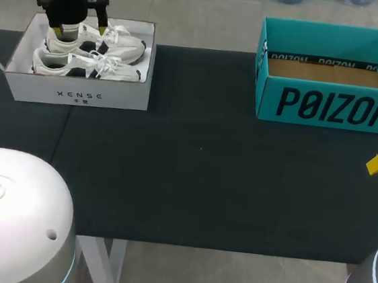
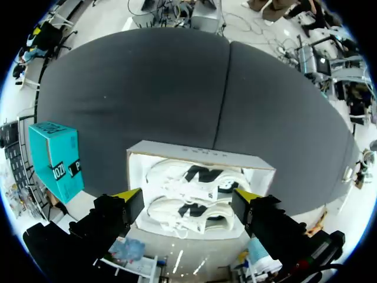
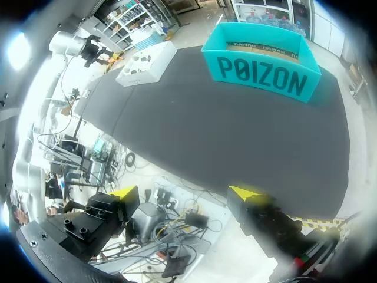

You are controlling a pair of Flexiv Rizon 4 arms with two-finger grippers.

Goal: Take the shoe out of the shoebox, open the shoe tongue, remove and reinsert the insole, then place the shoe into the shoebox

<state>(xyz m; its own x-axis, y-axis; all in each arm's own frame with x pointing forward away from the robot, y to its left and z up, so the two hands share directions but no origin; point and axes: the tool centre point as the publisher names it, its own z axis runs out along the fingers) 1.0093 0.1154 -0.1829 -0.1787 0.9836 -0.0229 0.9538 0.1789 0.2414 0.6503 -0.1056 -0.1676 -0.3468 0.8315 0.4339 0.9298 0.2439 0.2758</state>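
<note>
Spread wide and empty, the left gripper hovers over the rear white-and-navy sneaker in the white cardboard shoebox at the desk's far-left corner, likely to grasp it.

Your passage: table stretch between white box and teal box. Box walls hem shoes; both tops open.

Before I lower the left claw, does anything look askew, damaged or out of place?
Nothing stands out. Both shoes lie side by side in the white shoebox, the teal box stands upright and empty, and the left claw hangs open above the shoes.
</note>
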